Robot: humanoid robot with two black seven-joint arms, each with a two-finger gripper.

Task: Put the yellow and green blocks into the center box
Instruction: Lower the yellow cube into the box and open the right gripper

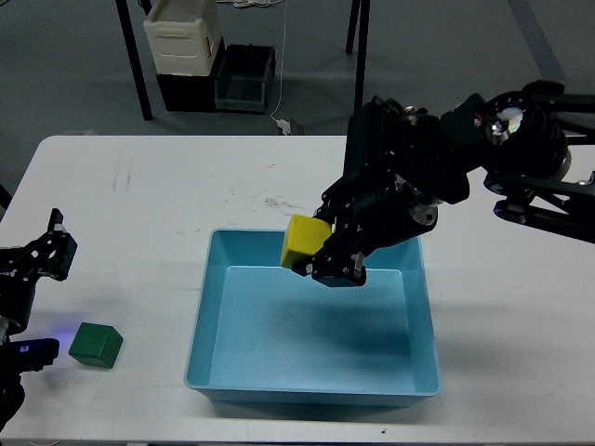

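A single head view looks down on a white table (167, 214) with a grey floor beyond it. One light blue tray (209, 316) sits on the table, slightly right of center and near the front edge; its floor is bare. There are two blocks. One yellow block (303, 241) is held in the air above the tray's far wall, tilted, not touching the tray. One green block (96, 345) lies on the table to the left of the tray, well apart from it, near the front left corner. There are two black arms. The right arm reaches in from the right edge, and its gripper (321, 253) is clamped on the yellow block, with dark fingers (339, 263) pressed against the block's right side and the block's left face showing clear. The left arm shows only at the left edge; its gripper (54, 249) hangs over the table's left side, to the left of the green block and not touching it. It is small and dark, so I cannot tell whether its fingers are spread or together. A small blue light glows on the arm just left of the green block. Beyond the table stand one cream-white container (182, 37) and one dark grey bin (244, 79), side by side on the floor, between two black table legs (135, 60).
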